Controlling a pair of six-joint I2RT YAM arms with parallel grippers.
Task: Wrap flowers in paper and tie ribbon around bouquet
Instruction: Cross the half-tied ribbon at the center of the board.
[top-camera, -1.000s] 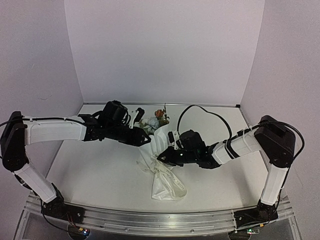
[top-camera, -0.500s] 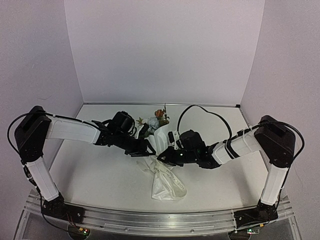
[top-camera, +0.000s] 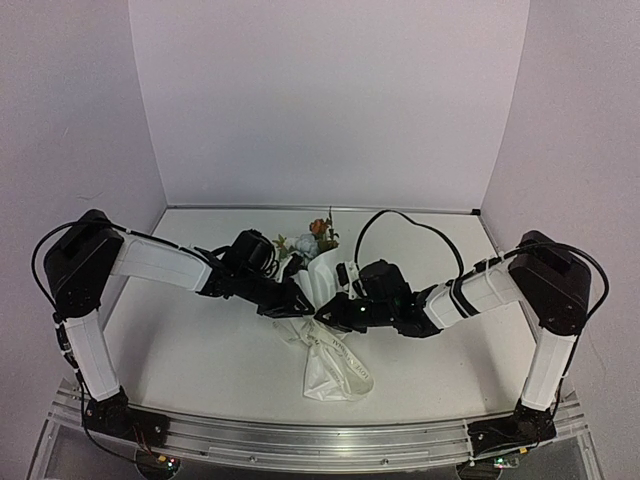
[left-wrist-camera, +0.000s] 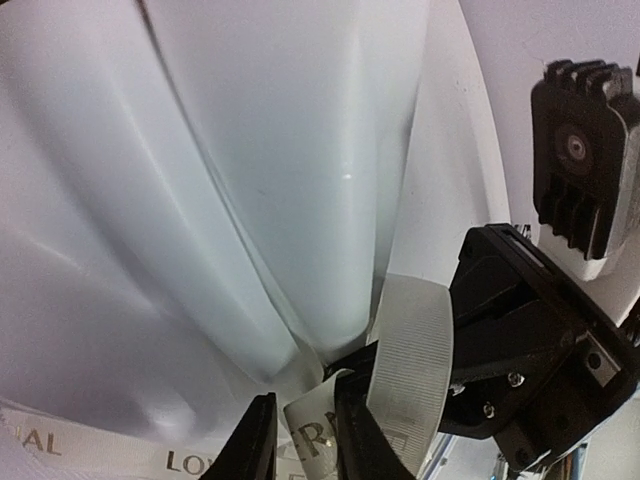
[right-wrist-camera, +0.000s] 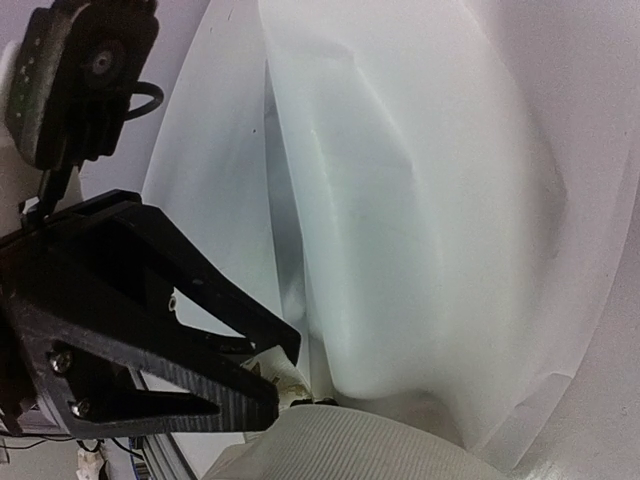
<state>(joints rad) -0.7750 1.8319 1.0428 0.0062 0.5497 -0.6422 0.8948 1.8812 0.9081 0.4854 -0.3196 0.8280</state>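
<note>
paper (top-camera: 320, 280) lies near the middle of the table (top-camera: 180, 345), rolled into a loose cone, its wide mouth toward 12 o'clock and its crumpled tail toward 6 o'clock. left arm (top-camera: 160, 265) reaches in from 9 o'clock and right arm (top-camera: 470, 295) from 3 o'clock, and they meet at the cone's waist. flowers (top-camera: 312, 236) poke out of the mouth at 12 o'clock, with pale and rust-orange heads among green leaves. ribbon (left-wrist-camera: 412, 350) crosses the waist, and a lettered length of it trails over the tail toward 6 o'clock. right gripper (top-camera: 323, 314), at 3 o'clock of the waist, is closed tight with the ribbed band of ribbon running out of its tips. left gripper (top-camera: 299, 304), at 9 o'clock and just beside it, has its fingers (left-wrist-camera: 258, 445) only a little apart, with a lettered fold of ribbon standing between them. whether they truly pinch it i cannot tell.
</note>
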